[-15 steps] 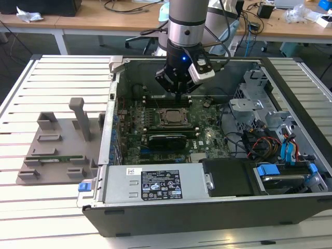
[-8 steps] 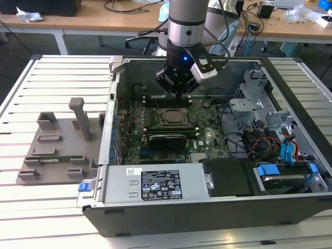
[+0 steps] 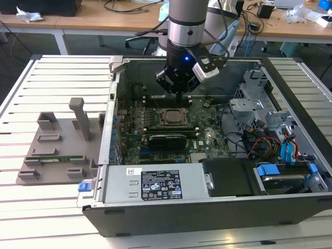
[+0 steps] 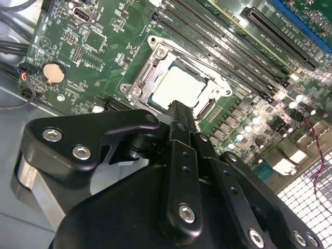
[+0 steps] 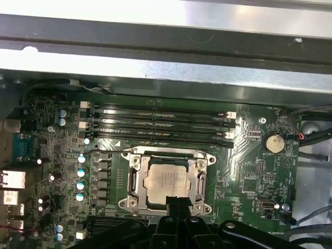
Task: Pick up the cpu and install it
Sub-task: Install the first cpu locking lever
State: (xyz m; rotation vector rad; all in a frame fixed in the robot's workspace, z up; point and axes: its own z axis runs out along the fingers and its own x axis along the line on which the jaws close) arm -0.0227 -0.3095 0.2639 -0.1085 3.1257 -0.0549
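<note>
Black gripper (image 5: 176,202), fingers closed together, pointed at the edge of the silvery flat square cpu (image 5: 167,180) lying in its metal socket frame (image 5: 134,179).

Work surface is a pale slatted table (image 3: 57,72), its long parallel ribs running across the exterior view, evenly and brightly lit, with soft shadow lying in the grooves between ribs. Behind it a row of light wooden desks (image 3: 104,22) spans the far side on white legs (image 3: 61,42). They carry loose black cables (image 3: 129,6), a crumpled white wrapper (image 3: 28,14) toward the exterior view's left and small mixed clutter (image 3: 298,13) toward its right. Beneath the desks the floor (image 3: 21,45) is dark grey and sits in shade, well dimmer than the table top.
</note>
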